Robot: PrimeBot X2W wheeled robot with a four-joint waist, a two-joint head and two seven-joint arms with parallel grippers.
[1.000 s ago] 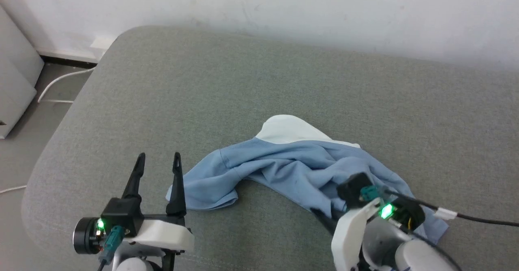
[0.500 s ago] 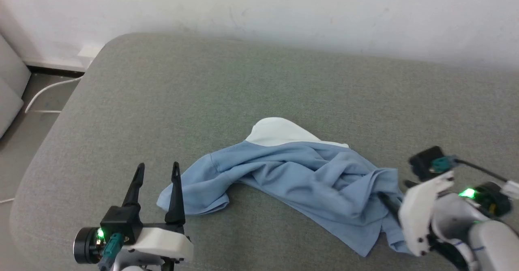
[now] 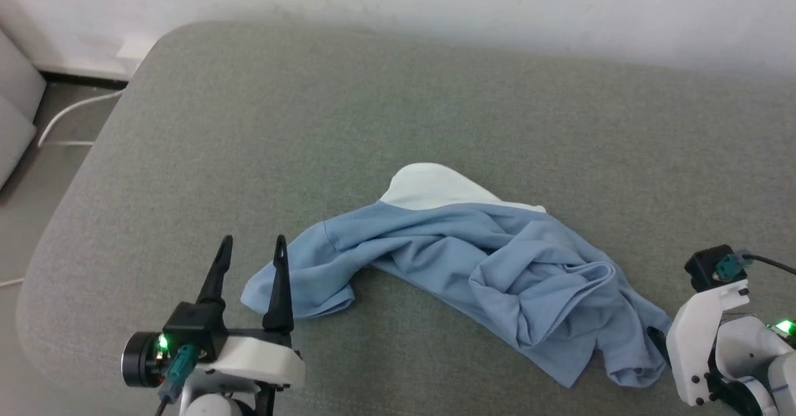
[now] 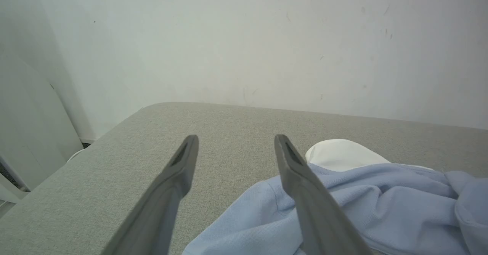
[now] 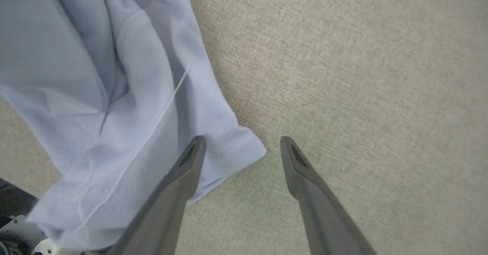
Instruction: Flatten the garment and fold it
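Garment lies crumpled on grey cushion. Left gripper at its 9 o'clock, jaws spread, empty. Right gripper at 4 o'clock hem corner, jaws spread.

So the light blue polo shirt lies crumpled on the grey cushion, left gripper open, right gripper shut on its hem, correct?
Not quite. The right gripper is open, holding nothing; the right wrist view shows its fingers spread, the hem corner lying loose beside one. The polo shirt does lie crumpled on the grey cushion, and the left gripper is open.
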